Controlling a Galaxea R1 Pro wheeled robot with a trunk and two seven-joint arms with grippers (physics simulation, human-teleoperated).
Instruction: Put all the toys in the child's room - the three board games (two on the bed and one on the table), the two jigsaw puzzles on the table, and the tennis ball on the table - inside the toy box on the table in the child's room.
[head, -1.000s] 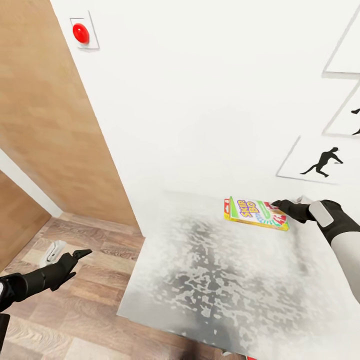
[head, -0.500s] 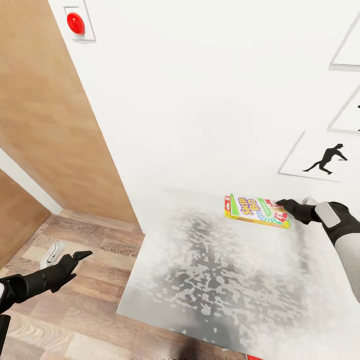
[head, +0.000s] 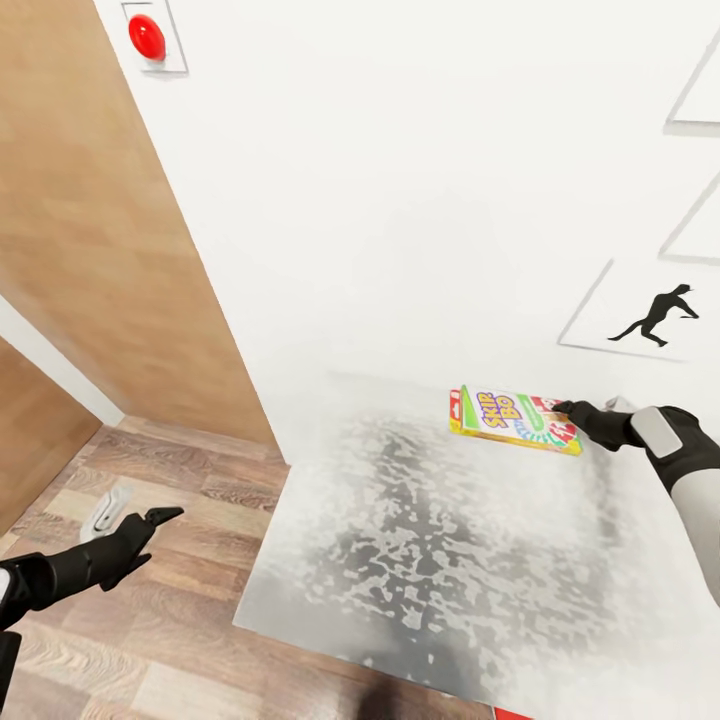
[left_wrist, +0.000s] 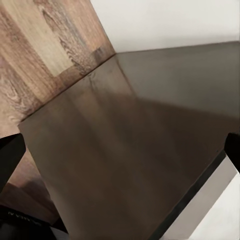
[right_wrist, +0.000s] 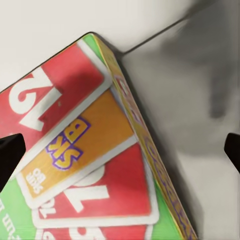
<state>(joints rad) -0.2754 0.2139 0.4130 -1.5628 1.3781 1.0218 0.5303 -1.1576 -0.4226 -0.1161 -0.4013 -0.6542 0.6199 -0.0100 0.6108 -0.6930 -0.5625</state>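
Head view, left to right: red round button (head: 147, 37) on a white plate high on the wall, right of the wood panel (head: 90, 230). Left gripper (head: 150, 520) hangs low over the wood floor (head: 180, 640), clear of the table; fingers look wide open with nothing between them, but can't tell for certain. Its wrist cam faces a dark brown surface (left_wrist: 135, 150), with fingertips dark at the frame edges.

Table (head: 420, 560): mottled grey-white top, sits against the white wall. SKIP BO board game (head: 512, 421) lies near the table's far edge by the wall, right of centre. Right gripper (head: 562, 408) is at the box's right end, touching or right at it. Right wrist cam: box corner (right_wrist: 100, 165) sits between wide-spread fingertips; grip not confirmed. Running-figure wall picture (head: 650, 315) far right
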